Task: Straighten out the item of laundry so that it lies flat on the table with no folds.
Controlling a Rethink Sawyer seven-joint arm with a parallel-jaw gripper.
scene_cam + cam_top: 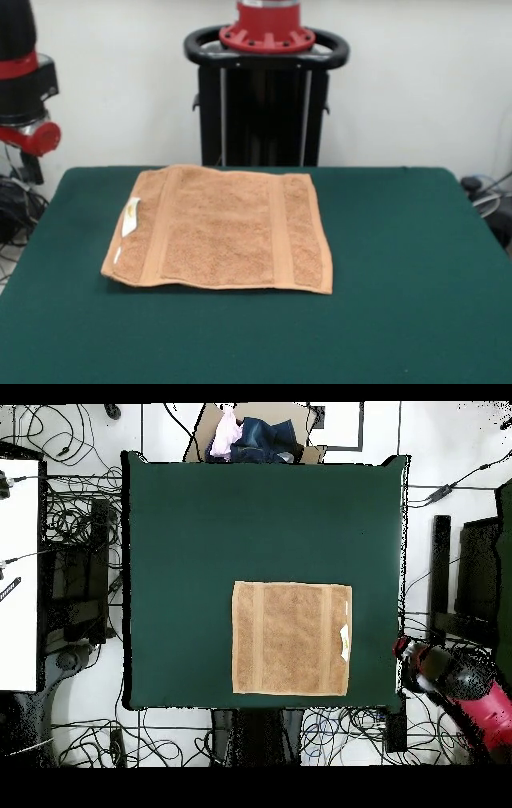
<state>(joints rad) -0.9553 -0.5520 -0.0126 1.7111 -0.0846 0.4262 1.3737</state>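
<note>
The orange-tan towel lies spread flat on the green table, near the robot's side and a little left of centre. Its two woven bands run front to back and its white label is at the left edge. No fold shows. In the overhead view the towel sits at the table's lower right, with the label on its right edge. My arm is drawn off the table. My gripper hangs beside the table's left edge, and in the overhead view the gripper is just off the right edge.
The black pedestal stands behind the table. A box with clothes sits at the table's far edge in the overhead view. Cables cover the floor around the table. A white desk stands at the left.
</note>
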